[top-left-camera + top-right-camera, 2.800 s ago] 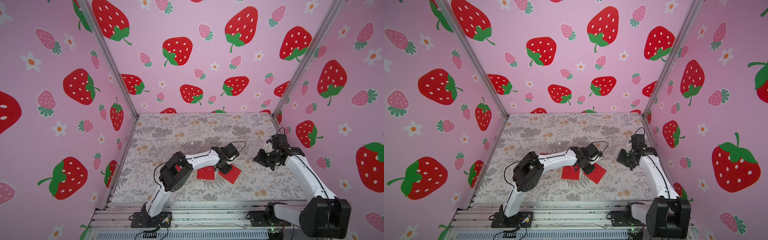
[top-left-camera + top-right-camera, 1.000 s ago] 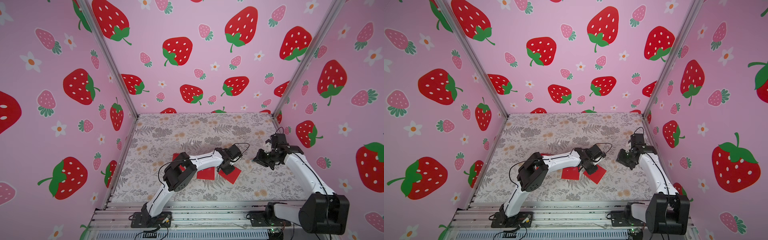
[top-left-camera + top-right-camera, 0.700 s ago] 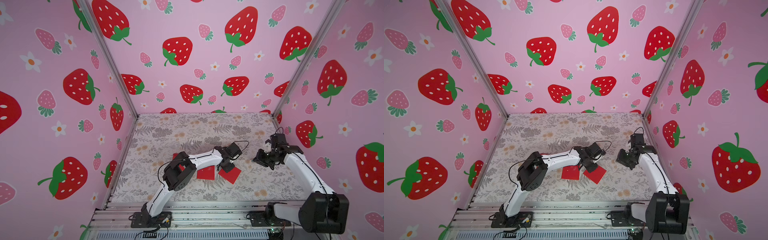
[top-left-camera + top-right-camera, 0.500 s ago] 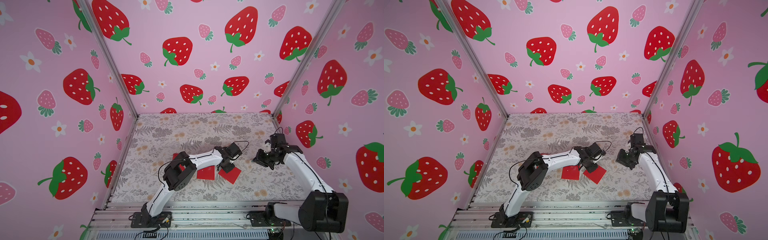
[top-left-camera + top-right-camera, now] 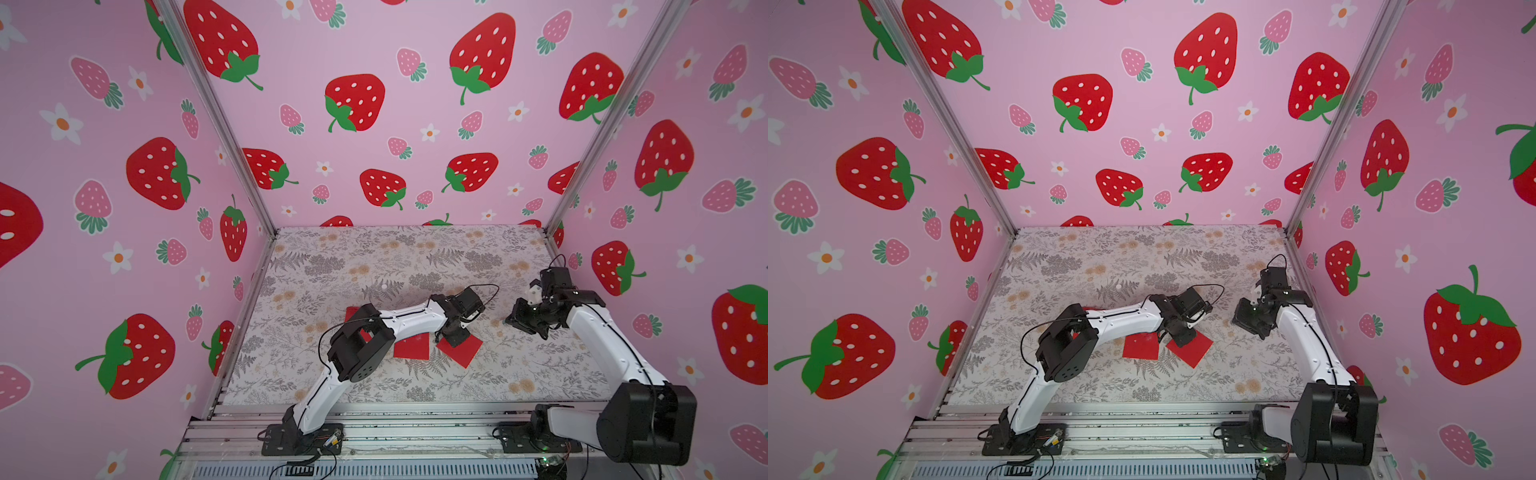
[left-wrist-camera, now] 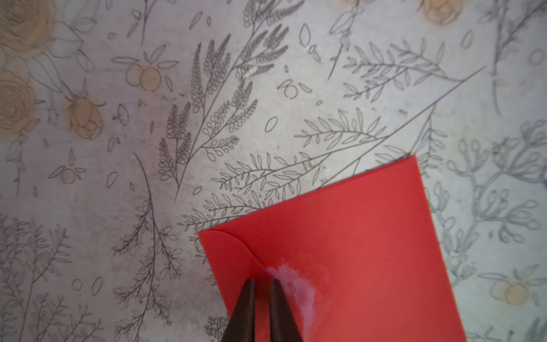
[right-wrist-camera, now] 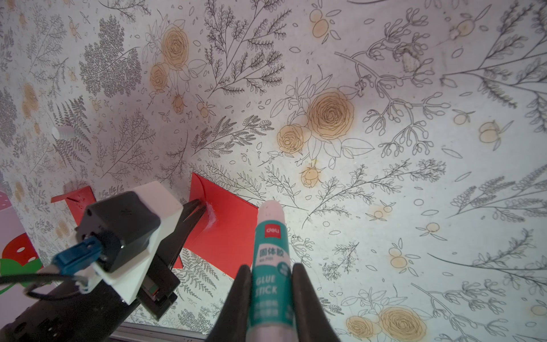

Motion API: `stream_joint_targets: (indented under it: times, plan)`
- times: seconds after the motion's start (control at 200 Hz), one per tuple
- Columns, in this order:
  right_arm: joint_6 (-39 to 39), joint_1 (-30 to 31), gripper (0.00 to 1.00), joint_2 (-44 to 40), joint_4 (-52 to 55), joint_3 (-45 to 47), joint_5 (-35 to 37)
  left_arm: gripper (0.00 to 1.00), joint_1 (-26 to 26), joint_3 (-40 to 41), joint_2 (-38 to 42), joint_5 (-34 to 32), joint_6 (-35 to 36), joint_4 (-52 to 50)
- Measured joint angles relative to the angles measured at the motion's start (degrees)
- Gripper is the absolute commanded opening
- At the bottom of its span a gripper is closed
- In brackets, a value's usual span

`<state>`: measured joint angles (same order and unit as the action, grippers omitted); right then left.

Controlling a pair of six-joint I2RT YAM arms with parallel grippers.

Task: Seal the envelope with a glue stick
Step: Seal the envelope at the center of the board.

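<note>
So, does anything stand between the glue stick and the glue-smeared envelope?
Only the left gripper: its nearly shut jaws rest on the envelope beside the glue smear near the flap. Nothing else visible lies between it and the glue stick.

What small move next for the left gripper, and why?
Probably press the left gripper down on the flap edge: its shut tips rest on the envelope beside a whitish glue smear, while the right gripper holds the glue stick clear.
</note>
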<state>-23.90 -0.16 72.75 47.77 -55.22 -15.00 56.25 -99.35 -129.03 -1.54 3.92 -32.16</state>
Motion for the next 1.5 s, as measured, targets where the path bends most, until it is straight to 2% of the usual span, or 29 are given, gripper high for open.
stream_joint_targets:
  times: [0.82,0.945,1.206,1.496]
  plan:
    - [0.2,0.0,0.0,0.0,0.0,0.0,-0.4,0.14,0.3,-1.4,-1.2,-2.8,0.3,1.2]
    - [0.2,0.0,0.0,0.0,0.0,0.0,-0.4,0.17,0.4,0.7,0.3,-2.8,0.5,1.7]
    - [0.2,0.0,0.0,0.0,0.0,0.0,-0.4,0.17,0.4,5.3,6.1,-1.6,0.4,1.8]
    - [0.2,0.0,0.0,0.0,0.0,0.0,-0.4,0.16,0.4,7.9,6.6,0.4,-0.3,2.2]
